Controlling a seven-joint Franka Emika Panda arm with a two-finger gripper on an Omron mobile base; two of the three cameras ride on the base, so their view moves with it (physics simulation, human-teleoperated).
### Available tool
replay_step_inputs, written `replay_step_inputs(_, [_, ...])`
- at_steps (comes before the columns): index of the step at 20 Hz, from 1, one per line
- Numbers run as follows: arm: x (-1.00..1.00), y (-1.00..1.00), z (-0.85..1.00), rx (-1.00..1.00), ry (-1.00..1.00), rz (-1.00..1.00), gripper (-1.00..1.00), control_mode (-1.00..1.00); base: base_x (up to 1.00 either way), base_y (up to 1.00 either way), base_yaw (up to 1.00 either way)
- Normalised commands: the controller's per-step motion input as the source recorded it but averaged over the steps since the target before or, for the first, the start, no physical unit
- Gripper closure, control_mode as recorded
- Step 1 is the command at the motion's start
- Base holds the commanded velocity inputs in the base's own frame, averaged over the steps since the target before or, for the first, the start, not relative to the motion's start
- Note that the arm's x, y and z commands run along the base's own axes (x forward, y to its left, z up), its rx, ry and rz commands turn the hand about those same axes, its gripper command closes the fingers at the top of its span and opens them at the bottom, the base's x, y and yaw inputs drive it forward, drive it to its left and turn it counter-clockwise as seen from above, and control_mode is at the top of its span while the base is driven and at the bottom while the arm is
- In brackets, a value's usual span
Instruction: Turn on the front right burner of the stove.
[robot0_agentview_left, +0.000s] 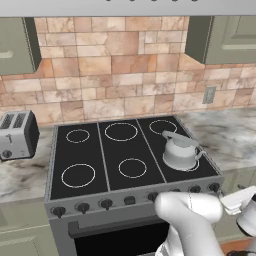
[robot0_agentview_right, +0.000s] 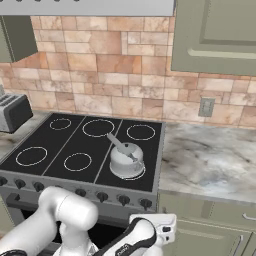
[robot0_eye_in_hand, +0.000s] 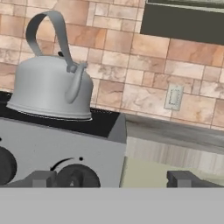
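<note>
Two dark fingertips of the gripper (robot0_eye_in_hand: 113, 178) stand wide apart in the hand view, holding nothing, with a dark round knob (robot0_eye_in_hand: 78, 176) just beside the left one. Base views show the grey stove (robot0_agentview_left: 135, 197); its front right burner (robot0_agentview_right: 141, 173), a thin white ring, lies under the grey metal kettle (robot0_agentview_right: 126, 159).

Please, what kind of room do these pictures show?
A rendered home kitchen, most likely. A grey metal stove with a black glass cooktop carries a grey metal kettle, a silver toaster sits on the marbled stone counter, and grey-green wall cabinets hang above.
</note>
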Motion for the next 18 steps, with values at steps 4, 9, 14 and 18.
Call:
replay_step_inputs(4, [-0.11,0.00,-0.24,0.00,0.00,0.13,-1.00,-1.00,0.00,0.00,0.00])
replay_step_inputs(9, [0.02,0.05,-0.10,0.00,-0.01,0.03,-1.00,-1.00,0.00,0.00,0.00])
replay_step_inputs(14, [0.06,0.01,0.00,0.02,-0.01,0.00,-1.00,-1.00,0.00,0.00,0.00])
replay_step_inputs(18, [0.01,0.09,-0.01,0.02,-0.06,-0.04,-1.00,-1.00,0.00,0.00,0.00])
